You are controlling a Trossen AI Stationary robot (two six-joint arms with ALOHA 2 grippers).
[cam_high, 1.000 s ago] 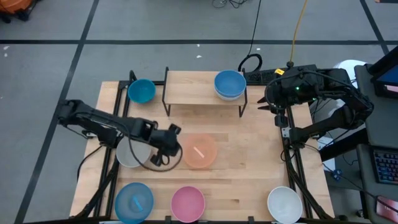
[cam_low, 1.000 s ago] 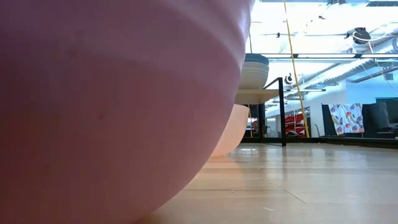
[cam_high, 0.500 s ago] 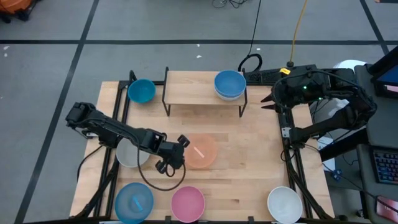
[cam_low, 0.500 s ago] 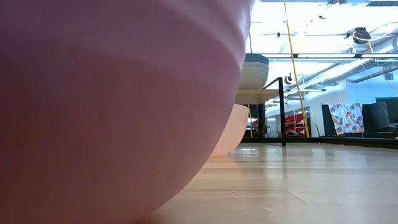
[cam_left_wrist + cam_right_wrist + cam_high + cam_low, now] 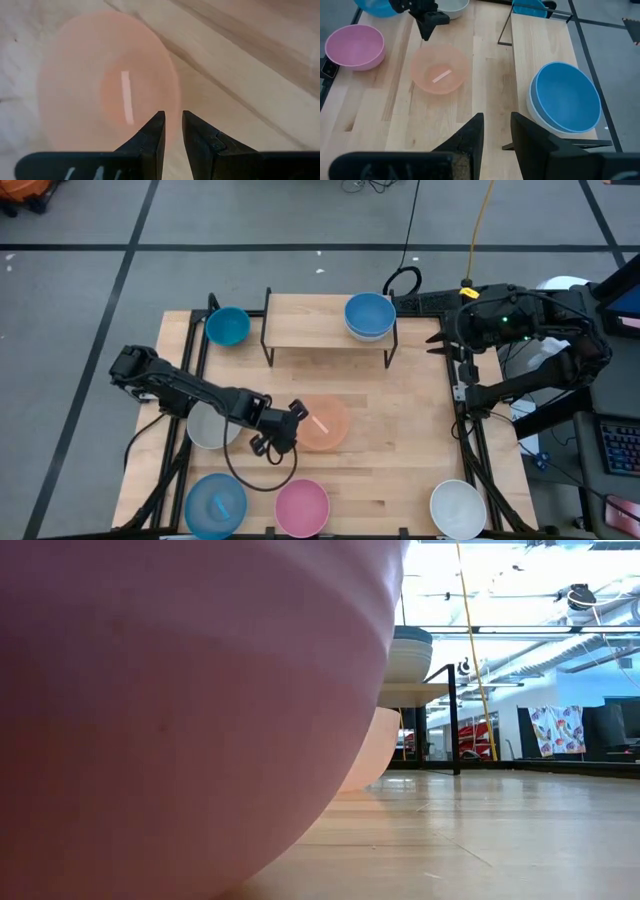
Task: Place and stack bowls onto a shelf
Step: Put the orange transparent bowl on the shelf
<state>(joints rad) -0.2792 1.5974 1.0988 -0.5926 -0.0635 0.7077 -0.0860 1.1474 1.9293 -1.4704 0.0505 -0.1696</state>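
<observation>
Left gripper (image 5: 293,417) fingers slightly apart, above rim of translucent orange-pink plastic bowl (image 5: 322,423); right gripper (image 5: 440,344) parted, beside shelf (image 5: 320,323).

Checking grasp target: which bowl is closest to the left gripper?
The translucent orange-pink bowl mid-table: the left gripper is above its rim. The grey-white bowl and pink bowl lie farther off.

- No word, number, brand or sign can be read in any view
- White marks on the left gripper's (image 5: 170,131) body, seen in the left wrist view, are cut off and illegible
- The pale strip in the orange-pink bowl (image 5: 322,423) carries no readable print
</observation>
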